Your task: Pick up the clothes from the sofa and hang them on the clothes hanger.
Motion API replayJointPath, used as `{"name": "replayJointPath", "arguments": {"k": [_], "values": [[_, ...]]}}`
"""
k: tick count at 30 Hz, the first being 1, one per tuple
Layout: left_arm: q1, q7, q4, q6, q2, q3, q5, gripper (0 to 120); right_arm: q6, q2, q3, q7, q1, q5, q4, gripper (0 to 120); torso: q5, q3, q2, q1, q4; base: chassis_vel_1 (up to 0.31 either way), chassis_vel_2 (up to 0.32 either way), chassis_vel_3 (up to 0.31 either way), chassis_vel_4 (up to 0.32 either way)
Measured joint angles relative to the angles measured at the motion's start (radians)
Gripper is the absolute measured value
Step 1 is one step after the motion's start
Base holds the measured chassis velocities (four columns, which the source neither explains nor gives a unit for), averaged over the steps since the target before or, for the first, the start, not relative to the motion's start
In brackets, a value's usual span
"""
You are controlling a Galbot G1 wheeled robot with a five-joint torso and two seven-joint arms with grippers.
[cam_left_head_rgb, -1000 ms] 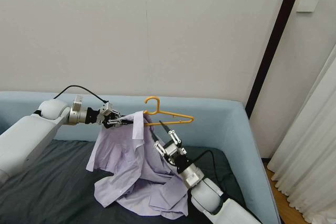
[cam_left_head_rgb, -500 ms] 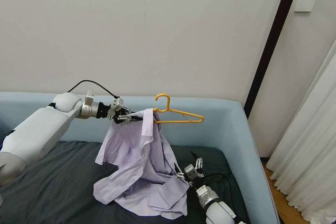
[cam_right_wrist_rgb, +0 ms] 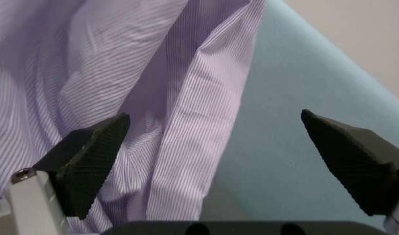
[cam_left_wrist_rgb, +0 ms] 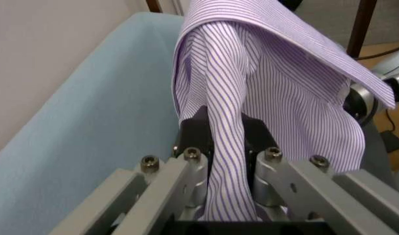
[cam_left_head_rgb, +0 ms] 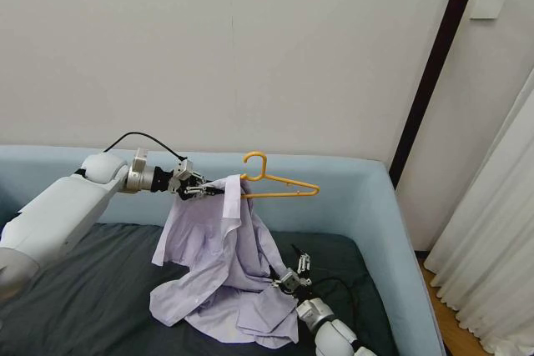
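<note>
A lilac striped shirt [cam_left_head_rgb: 221,268] hangs half on an orange hanger [cam_left_head_rgb: 279,186] above the sofa, its lower part piled on the dark seat. My left gripper [cam_left_head_rgb: 193,188] is shut on the shirt's collar end by the hanger's left arm; in the left wrist view the striped cloth [cam_left_wrist_rgb: 265,93] runs between its fingers [cam_left_wrist_rgb: 189,161]. My right gripper [cam_left_head_rgb: 290,273] sits low beside the shirt's hem and is open. In the right wrist view its black pads [cam_right_wrist_rgb: 88,161] stand wide apart, the shirt fabric [cam_right_wrist_rgb: 121,98] in front of them.
The pale blue sofa back [cam_left_head_rgb: 350,181] and right armrest [cam_left_head_rgb: 400,256] enclose the dark seat cushion [cam_left_head_rgb: 75,289]. A dark door frame [cam_left_head_rgb: 430,81] and a white curtain [cam_left_head_rgb: 496,239] stand to the right. A cable [cam_left_head_rgb: 346,289] loops from my right gripper to its arm.
My right gripper has dropped from beside the hanger down to the shirt's hem on the seat. My left arm shifted the hanger and collar to the right, then slightly back.
</note>
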Motion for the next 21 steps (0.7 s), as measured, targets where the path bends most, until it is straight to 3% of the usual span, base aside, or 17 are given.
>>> {"name": "replayJointPath", "arguments": {"k": [7,21], "values": [[-0.003,0.007,-0.002,0.000,0.013,-0.002,-0.004,7,-0.013,0.054,0.016,0.006,0.056,-0.055,-0.111,94,0.0001,0.000,0.000,0.000,0.0001,0.000,0.000,0.000,0.000],[0.006,0.015,-0.003,-0.003,0.009,-0.012,-0.005,7,-0.076,0.126,0.051,0.173,0.070,-0.092,-0.144,40,0.0002,0.000,0.000,0.000,0.0000,0.000,0.000,0.000,0.000]]}}
